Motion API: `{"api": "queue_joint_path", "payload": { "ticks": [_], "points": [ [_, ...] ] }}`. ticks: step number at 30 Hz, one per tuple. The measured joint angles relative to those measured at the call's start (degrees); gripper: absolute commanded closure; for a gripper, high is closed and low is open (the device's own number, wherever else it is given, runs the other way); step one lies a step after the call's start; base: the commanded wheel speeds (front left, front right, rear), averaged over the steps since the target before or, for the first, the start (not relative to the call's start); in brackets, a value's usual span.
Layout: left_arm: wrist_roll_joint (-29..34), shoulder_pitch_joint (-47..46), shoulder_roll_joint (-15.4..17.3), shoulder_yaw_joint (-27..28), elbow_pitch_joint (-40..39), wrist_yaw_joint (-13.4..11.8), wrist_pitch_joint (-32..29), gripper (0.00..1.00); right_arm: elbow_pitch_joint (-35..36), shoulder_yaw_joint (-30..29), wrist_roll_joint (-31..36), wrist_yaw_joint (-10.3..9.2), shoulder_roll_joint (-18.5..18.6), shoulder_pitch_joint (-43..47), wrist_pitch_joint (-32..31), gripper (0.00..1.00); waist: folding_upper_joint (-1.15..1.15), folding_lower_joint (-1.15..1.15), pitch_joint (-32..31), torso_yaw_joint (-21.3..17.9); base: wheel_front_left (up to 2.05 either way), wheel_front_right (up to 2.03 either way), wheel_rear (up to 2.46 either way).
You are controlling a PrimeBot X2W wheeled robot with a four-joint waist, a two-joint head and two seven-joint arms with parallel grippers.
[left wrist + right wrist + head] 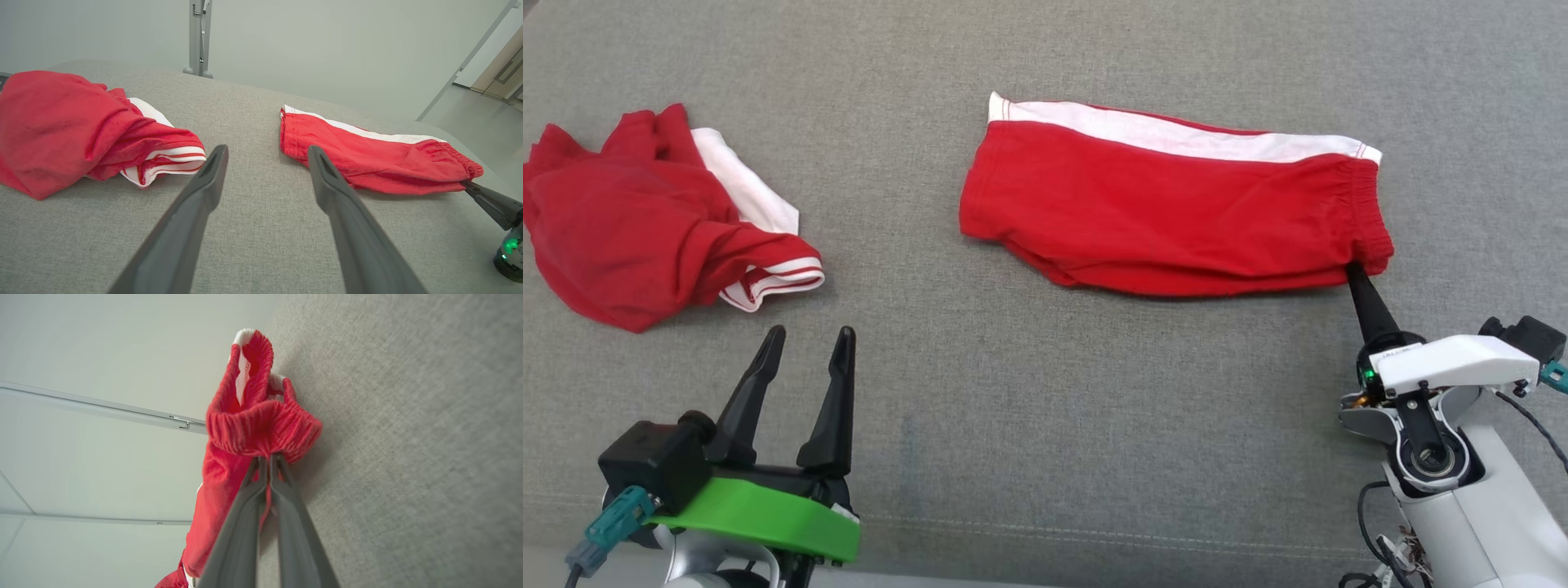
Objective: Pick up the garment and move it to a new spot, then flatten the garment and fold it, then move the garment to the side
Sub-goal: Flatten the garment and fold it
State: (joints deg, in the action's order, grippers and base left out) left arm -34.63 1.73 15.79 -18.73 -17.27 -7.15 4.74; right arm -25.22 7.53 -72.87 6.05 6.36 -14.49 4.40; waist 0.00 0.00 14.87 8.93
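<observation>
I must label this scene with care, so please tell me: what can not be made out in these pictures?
- Crumpled red cloth garment with white trim: left wrist view, the left edge cuts it; its own folds hide its type.
- Folded red shorts with white stripe: right wrist view, bottom edge and right pincer hide the lower part.

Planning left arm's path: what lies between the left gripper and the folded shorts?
Only bare grey cushion between left gripper and folded shorts; head and left wrist views show it.
</observation>
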Motion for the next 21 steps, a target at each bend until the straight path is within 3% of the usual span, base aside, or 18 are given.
{"api": "queue_joint_path", "payload": {
  "ticks": [21],
  "points": [
    [1.2, 0.9, -0.7, 1.5, -2.1, 0.0, -1.7, 0.0, 2.0, -10.4, -4.3, 0.48, 11.9, 9.6, 0.1, 1.0, 0.0, 0.0, -0.3, -7.3, 0.0, 0.0, 0.0]
  ]
}}
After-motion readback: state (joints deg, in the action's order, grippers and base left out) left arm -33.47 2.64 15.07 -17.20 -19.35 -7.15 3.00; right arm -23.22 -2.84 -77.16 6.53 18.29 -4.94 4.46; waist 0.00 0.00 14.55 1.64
